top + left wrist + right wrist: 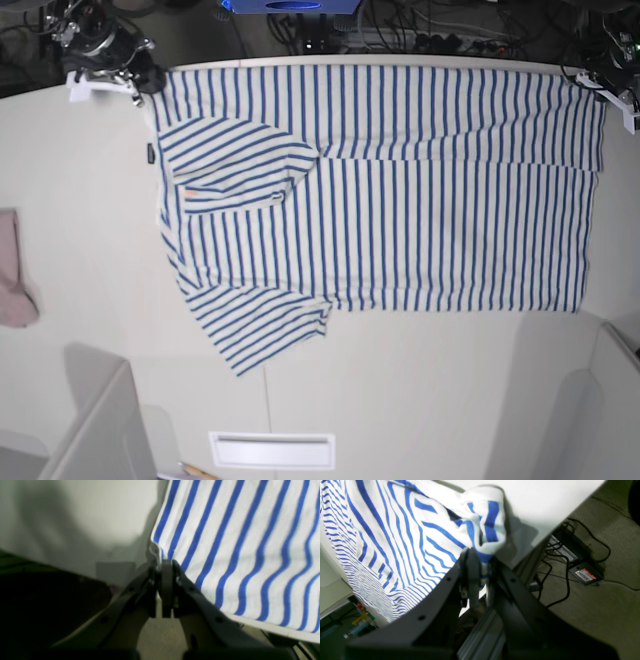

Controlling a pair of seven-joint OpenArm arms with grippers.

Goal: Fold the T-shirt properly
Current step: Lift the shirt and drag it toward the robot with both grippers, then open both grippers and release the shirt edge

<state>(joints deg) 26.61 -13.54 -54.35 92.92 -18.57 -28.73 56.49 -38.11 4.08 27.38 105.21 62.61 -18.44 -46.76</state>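
The white, blue-striped T-shirt [400, 190] lies spread flat on the white table [80, 200], its far edge along the table's back edge. One sleeve [235, 160] is folded onto the body; the other [265, 335] sticks out toward the front. My right gripper [145, 80] is shut on the shirt's far-left corner; in the right wrist view the gripper [476, 557] pinches bunched T-shirt cloth [395, 542]. My left gripper [598, 78] is shut on the far-right corner; the left wrist view shows the gripper [165, 565] clamped on the edge of the T-shirt [237, 542].
A small pinkish cloth [12, 270] lies at the table's left edge. A white slotted plate [272, 450] sits near the front edge. Beyond the back edge, cables and a black box [585, 573] lie on the floor.
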